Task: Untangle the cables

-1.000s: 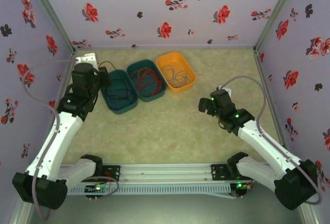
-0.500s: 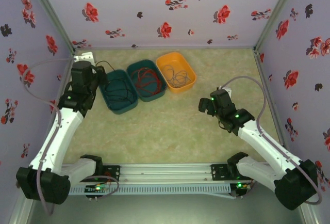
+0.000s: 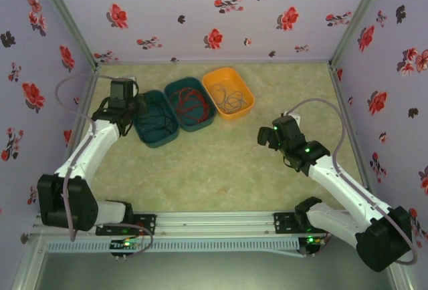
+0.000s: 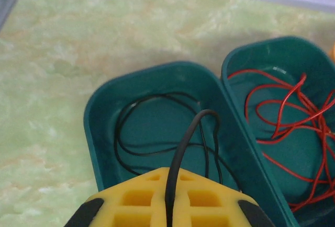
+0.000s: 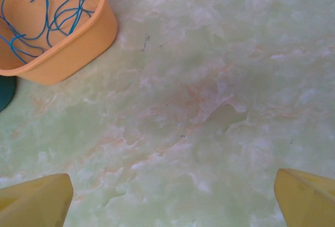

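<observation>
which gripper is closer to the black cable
Left. The left gripper is shut on the black cable above its teal tray; the right gripper is open over the table, beyond the orange tray.

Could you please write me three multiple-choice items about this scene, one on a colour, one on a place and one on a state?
1. What colour is the cable in the orange tray? A) blue B) black C) red
2. Where does the red cable lie? A) in the orange tray B) in the middle teal tray C) outside every tray
3. The left gripper is: A) open B) shut on the black cable C) shut on nothing

Answers: 1 A, the blue cable loops inside it; 2 B, its red loops lie in that tray; 3 B, the black cable runs into its closed jaws.
</observation>
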Available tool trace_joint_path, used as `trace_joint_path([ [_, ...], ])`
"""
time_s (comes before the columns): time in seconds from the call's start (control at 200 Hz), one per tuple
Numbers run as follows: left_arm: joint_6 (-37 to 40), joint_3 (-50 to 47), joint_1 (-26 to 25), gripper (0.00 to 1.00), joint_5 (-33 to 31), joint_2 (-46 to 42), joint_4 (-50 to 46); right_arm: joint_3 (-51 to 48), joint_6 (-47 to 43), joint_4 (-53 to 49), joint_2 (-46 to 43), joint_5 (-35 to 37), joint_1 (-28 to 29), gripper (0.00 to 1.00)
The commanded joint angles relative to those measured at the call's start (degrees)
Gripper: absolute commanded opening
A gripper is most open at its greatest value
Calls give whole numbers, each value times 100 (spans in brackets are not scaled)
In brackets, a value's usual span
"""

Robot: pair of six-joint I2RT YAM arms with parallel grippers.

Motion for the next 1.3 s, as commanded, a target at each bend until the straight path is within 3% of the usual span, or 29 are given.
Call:
trace_joint_path([
  [0.0, -171, 141, 107, 0, 305, 239, -115, 119, 123, -149, 69, -24, -34, 99],
  [0.385, -467, 78, 511, 0, 737, 1151, 483, 196, 94, -170, 135, 1, -30, 99],
  [0.73, -442, 479, 526, 2, 782, 2192, 887, 182, 99, -157, 149, 17, -30, 99],
  [0.935, -287, 641, 523, 23, 789, 2364, 886, 163, 115, -114, 159, 34, -37, 99],
  [1.295, -31, 729, 516, 79, 397, 1494, 441, 161, 81, 20, 191, 40, -34, 99],
])
